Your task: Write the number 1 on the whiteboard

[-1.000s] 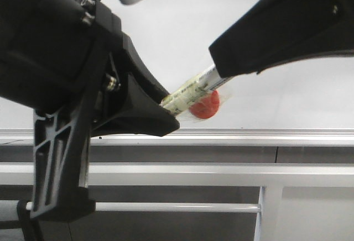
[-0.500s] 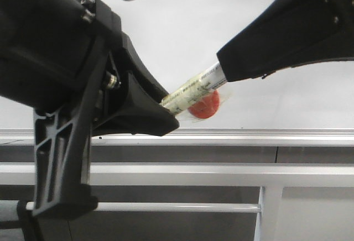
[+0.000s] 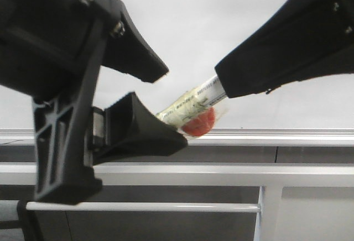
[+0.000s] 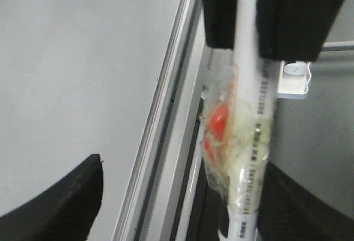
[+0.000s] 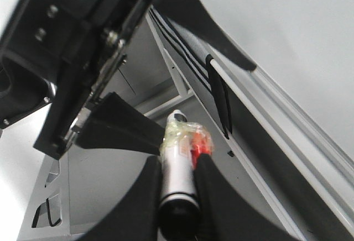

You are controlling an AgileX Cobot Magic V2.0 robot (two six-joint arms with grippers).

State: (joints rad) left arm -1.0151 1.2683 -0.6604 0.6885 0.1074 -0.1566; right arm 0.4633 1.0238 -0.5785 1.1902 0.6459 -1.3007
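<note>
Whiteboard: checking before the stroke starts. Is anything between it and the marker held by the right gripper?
Yes. The open left gripper flanks the marker's free end, its lower finger right at it. The right gripper holds the other end. Nothing else visible blocks the whiteboard.

The marker is hanging in front of the whiteboard, just above its bottom rail, lying between the left gripper on the left and the right gripper on the right.
</note>
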